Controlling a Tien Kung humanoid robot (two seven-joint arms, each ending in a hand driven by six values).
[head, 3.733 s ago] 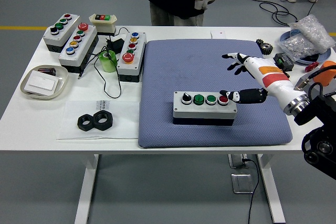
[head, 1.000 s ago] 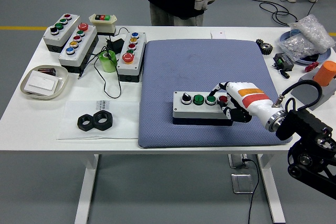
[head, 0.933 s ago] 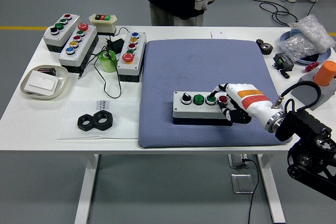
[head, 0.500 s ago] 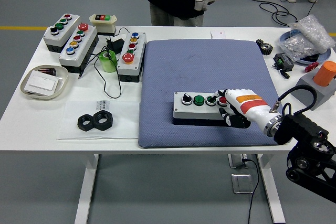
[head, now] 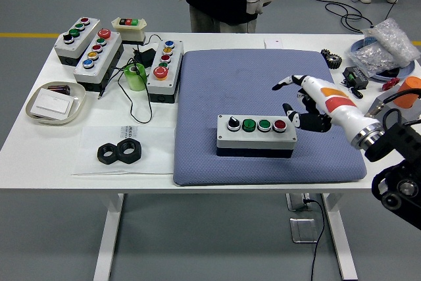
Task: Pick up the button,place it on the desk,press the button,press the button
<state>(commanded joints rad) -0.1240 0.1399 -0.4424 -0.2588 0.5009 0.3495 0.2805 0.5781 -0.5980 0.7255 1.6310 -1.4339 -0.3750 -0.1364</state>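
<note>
A grey button box (head: 256,135) with a black knob, two green buttons and a red button lies on the blue mat (head: 263,113), near its front edge. My right hand (head: 298,101), white with black fingers, hovers just right of and behind the box. Its fingers are spread and hold nothing, and it does not touch the box. My left arm is out of view.
Three more button boxes (head: 97,55) and a small switch box (head: 128,26) stand at the back left, with a green tape roll (head: 135,77), a tray (head: 55,102) and black nuts (head: 120,152). Parts, a plastic bag (head: 385,45) and an orange cylinder (head: 411,87) crowd the right. A person stands behind the table.
My right hand has lifted off the box's right end, where it lay over the red button, and moved back and to the right with its fingers now spread.
</note>
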